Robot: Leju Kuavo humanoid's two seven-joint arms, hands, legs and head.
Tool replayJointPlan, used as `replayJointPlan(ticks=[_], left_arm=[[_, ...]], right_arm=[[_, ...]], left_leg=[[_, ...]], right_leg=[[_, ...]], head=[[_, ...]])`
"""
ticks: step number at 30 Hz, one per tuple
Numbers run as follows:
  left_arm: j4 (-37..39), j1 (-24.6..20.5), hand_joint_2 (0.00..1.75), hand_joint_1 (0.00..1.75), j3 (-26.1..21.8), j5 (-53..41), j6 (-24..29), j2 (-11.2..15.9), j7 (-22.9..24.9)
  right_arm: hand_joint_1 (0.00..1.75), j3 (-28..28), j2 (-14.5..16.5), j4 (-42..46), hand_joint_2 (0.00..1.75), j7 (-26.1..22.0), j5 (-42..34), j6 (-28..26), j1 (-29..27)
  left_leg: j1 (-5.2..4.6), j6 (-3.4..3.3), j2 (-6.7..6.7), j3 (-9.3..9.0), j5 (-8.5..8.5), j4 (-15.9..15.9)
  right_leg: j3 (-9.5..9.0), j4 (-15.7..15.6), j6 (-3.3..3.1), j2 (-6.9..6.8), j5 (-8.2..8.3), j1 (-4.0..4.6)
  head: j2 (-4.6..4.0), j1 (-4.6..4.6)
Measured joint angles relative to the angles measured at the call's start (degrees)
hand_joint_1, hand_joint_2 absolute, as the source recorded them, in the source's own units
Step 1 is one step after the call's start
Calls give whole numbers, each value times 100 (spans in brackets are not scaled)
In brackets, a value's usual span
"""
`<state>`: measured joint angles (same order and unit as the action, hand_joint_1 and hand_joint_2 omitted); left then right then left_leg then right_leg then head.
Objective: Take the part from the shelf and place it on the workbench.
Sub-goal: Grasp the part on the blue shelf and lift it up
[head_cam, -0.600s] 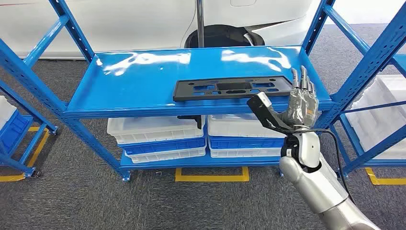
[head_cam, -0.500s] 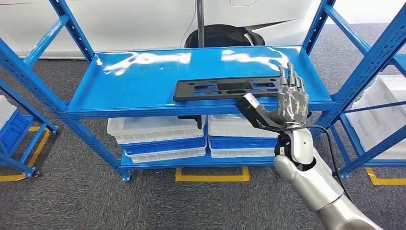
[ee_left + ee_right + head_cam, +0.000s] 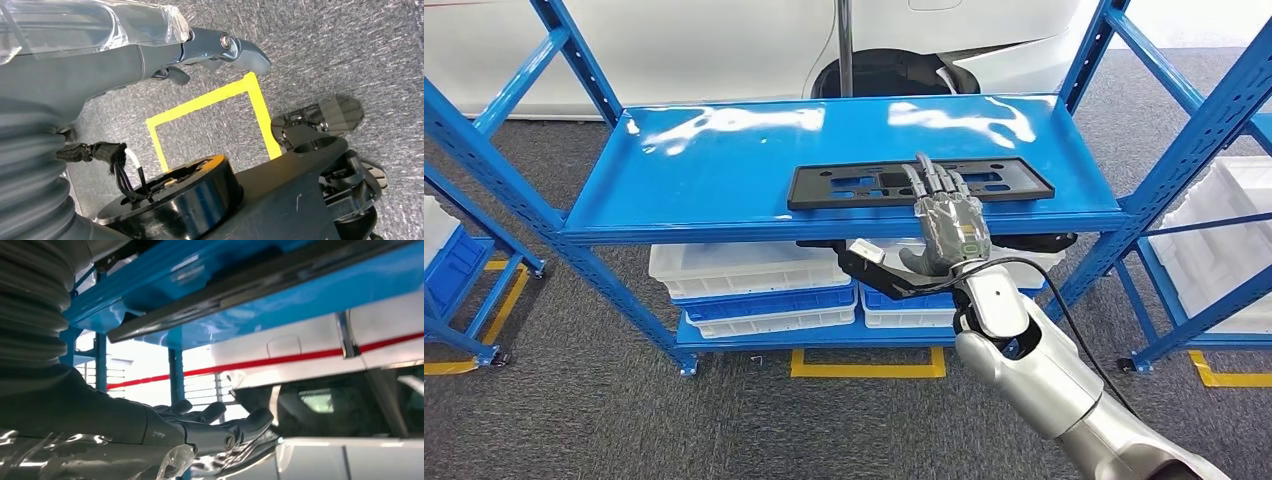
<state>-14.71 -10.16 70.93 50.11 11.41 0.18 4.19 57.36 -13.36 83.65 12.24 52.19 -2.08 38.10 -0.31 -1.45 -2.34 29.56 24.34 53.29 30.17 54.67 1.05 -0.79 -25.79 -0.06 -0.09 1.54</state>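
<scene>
The right robot hand (image 3: pixel 946 228) reaches over the near edge of the blue shelf (image 3: pixel 724 190), its fingers (image 3: pixel 932 181) stretched flat and apart over the near edge of the black part (image 3: pixel 919 186), with the thumb (image 3: pixel 871 262) hanging below the shelf lip. It grips nothing yet (whether the fingertips actually press on the part is hard to tell from above). In the right wrist view the same robot hand (image 3: pixel 200 432) has its fingers extended and slightly apart, with the top surface of the shelf (image 3: pixel 280 285) running just past them.

The left robot hand (image 3: pixel 150 45) hangs over grey carpet (image 3: pixel 350 45) marked with yellow tape (image 3: pixel 210 102); its fingers (image 3: pixel 240 47) are extended with nothing in them, though most of the hand is cut off by the picture's edge.

The part lies flat toward the right of the shelf's middle level, a long black panel with several cut-outs, its long side parallel to the near edge.

Under that level sit stacked white bins (image 3: pixel 749 270) with a blue bin (image 3: pixel 764 303) between them; their contents are hidden by the shelf board above. More white bins (image 3: pixel 1224 240) stand in the rack on the right, partly cut off, and nothing can be made out inside them. A blue bin (image 3: pixel 449 265) shows at the far left edge, mostly out of frame.

Beyond the shelf stands a white car (image 3: pixel 724 40) with a dark wheel arch (image 3: pixel 884 75).
</scene>
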Motion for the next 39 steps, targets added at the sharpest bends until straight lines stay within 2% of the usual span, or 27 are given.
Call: replayJointPlan(ticks=[6, 10, 15, 20, 29, 39], left_arm=[[0, 18, 175, 0, 0, 22, 0, -16, -3], [7, 36, 0, 0, 3, 21, -1, -18, -3], [16, 49, 0, 0, 7, 5, -55, -18, 34], [23, 62, 0, 0, 10, -3, -43, -18, 278], [46, 109, 0, 0, 49, -104, 83, -17, 416], [50, 134, 0, 0, 55, -92, 122, -17, 496]], right_arm=[[0, 492, 120, -357, 175, -232, -320, 512, 125], [0, 735, 178, -574, 175, -244, -412, 628, 203], [0, 935, 209, -765, 175, -159, -489, 686, 315], [0, 1009, 216, -891, 175, 2, -533, 633, 418], [0, 952, 198, -998, 175, 391, -444, 336, 686], [0, 893, 144, -1042, 175, 470, -415, 309, 786]], left_leg=[[0, 0, -1, 5, 0, 0], [0, 0, -2, 7, 0, 0], [0, 0, -1, 7, 0, 1], [0, 0, -2, 7, 0, 1], [0, 0, -3, 5, 0, 2], [0, 0, -3, 5, 0, 2]], right_leg=[[5, 0, 0, 2, 0, 0], [9, 0, 0, 2, 0, 0], [9, 0, 0, 2, 0, 0], [9, 0, 0, 2, 1, 0], [10, 0, 0, 3, 1, 0], [10, 0, 0, 3, 1, 0]], head=[[0, 1], [0, 0], [0, 1], [0, 0], [0, -1], [0, 0]])
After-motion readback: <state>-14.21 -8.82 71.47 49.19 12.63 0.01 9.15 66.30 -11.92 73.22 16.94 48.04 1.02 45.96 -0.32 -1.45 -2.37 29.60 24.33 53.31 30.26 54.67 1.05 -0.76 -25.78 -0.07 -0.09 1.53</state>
